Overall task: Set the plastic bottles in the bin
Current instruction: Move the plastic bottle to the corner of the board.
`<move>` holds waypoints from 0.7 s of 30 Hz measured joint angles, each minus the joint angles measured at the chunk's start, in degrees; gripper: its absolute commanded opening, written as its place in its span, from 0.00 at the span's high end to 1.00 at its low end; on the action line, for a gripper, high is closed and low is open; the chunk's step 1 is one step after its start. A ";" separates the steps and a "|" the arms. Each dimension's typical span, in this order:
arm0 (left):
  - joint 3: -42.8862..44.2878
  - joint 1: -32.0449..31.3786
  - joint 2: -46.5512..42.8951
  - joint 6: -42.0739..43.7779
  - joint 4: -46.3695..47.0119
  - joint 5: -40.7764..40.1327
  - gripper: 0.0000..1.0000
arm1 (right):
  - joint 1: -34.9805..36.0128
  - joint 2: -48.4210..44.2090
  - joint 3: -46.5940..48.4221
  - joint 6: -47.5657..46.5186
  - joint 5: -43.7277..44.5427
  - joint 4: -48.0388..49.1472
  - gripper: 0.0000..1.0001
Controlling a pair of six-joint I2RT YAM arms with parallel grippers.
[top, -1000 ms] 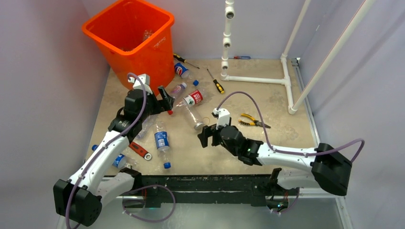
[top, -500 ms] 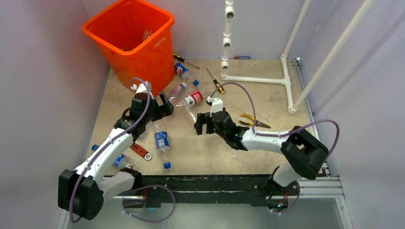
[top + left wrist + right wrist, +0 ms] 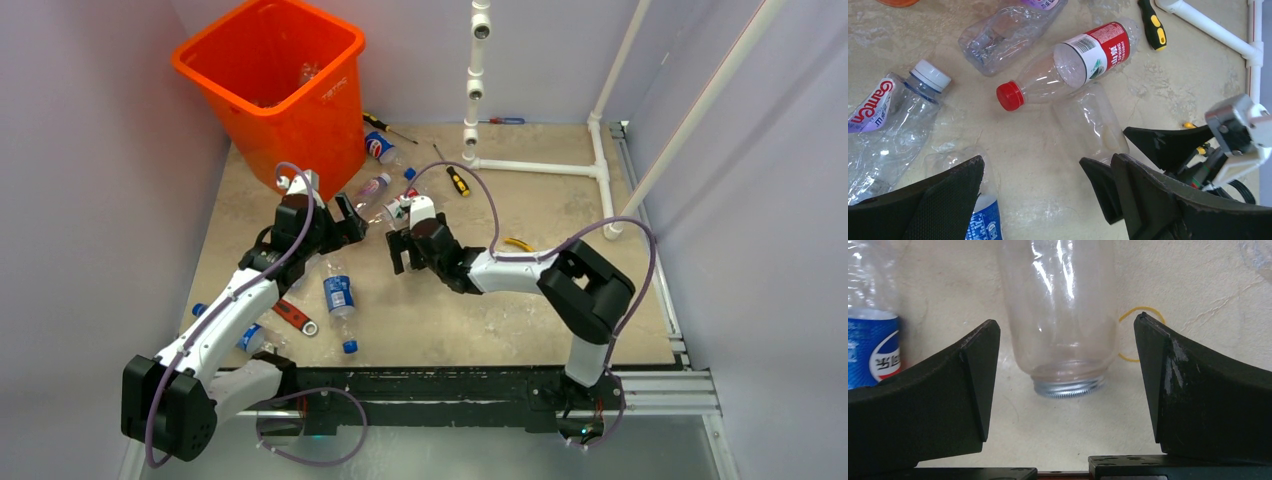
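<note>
The orange bin [image 3: 270, 70] stands at the far left corner. Several plastic bottles lie on the table in front of it. My right gripper [image 3: 405, 258] is open, its fingers either side of a clear bottle [image 3: 1068, 315] with a silver screw cap; the jaws do not touch it. My left gripper [image 3: 357, 218] is open and empty, hovering just left of it above scattered bottles. In the left wrist view lie a red-capped, red-labelled bottle [image 3: 1083, 57], the same silver-capped bottle [image 3: 1090, 125], a crumpled clear one [image 3: 1008, 32] and a white-capped one [image 3: 893, 112].
A blue-labelled bottle [image 3: 338, 295] and a red-handled wrench [image 3: 295, 315] lie near the left arm. A yellow-handled screwdriver [image 3: 457, 180], pliers [image 3: 520, 243] and the white pipe frame [image 3: 540, 167] are to the right. A yellow rubber band [image 3: 1135, 335] lies beside the silver-capped bottle.
My right arm has stretched left and away from its base, bringing its open gripper around the silver-capped bottle. My left gripper sank slightly early on, then barely moved.
</note>
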 measured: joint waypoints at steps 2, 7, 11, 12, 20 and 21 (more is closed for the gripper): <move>0.00 0.00 0.00 0.00 0.22 0.31 0.01 | 0.00 1.64 1.53 -0.94 0.52 -1.09 0.01; 0.00 0.00 0.00 0.00 0.57 1.40 0.01 | -0.02 5.29 5.79 -3.45 2.21 -4.59 0.07; 0.00 0.00 0.00 0.00 0.68 1.77 0.02 | -0.02 6.99 7.63 -5.07 3.06 -6.05 0.16; 0.00 0.00 0.00 0.00 0.72 1.97 0.02 | -0.02 7.17 7.63 -5.40 2.99 -6.34 0.20; -0.02 0.00 0.00 0.00 0.87 4.09 0.03 | 0.00 4.63 5.92 -7.23 2.89 -6.84 0.29; -0.02 0.00 0.00 0.02 0.87 4.24 0.03 | 0.04 3.17 5.07 -7.32 2.78 -6.88 0.30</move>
